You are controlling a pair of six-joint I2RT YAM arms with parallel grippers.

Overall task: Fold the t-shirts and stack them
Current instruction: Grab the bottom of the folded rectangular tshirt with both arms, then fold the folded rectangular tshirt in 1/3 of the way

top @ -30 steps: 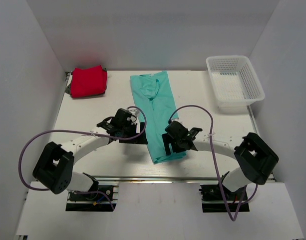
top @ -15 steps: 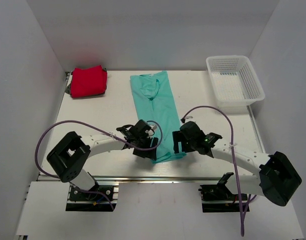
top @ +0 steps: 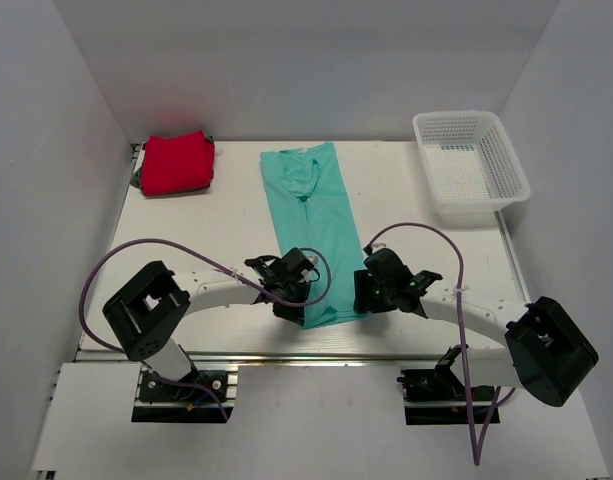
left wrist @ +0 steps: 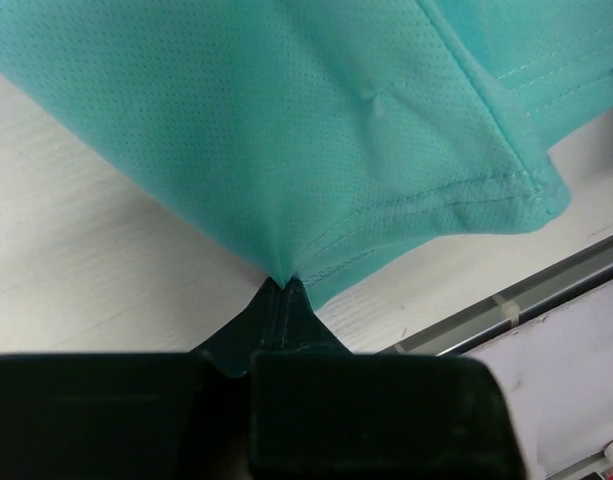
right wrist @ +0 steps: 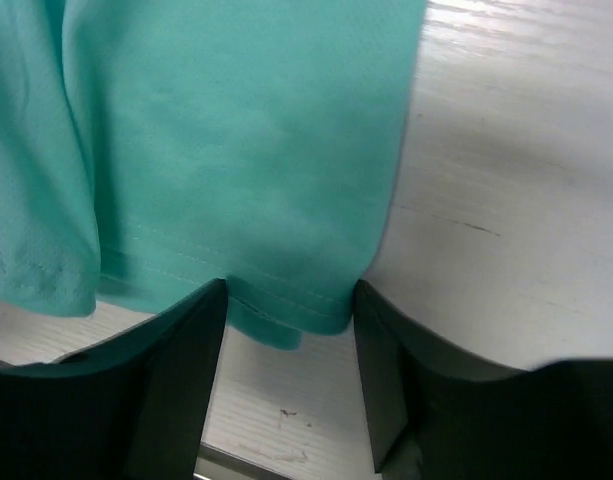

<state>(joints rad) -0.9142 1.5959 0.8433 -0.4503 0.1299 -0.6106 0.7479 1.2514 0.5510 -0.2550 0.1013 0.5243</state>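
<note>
**Position of the work.** The teal t-shirt (top: 311, 225) lies in the middle of the table (top: 206, 240) as a long narrow strip, collar at the far end and hem (left wrist: 426, 205) towards the arms. The red t-shirt (top: 176, 163) is seen already folded at the far left corner. The basket (top: 456, 116) stands at the far right, well apart from both.

**Changes noted.** Within the last second the left arm has been brought from the side of the strip to its near end. The left gripper (left wrist: 282, 290), then fully spread, has been closed. In the left wrist view its tips are pressed together with a small peak of teal cloth pinched between them, just inside the hem at the left corner. The right gripper (right wrist: 289, 300) has been moved over the right corner. Its fingers are seen apart, one on each side of the hem, and no clamping of the cloth can be confirmed there.

**Meaning for the task.** The lengthwise fold is judged complete. The step in hand is judged to be the taking of both hem corners, so that the near end can be carried over towards the collar. Only one corner is secured. If the cloth is lifted before the right side is gripped, the fold is likely to be pulled askew.
</note>
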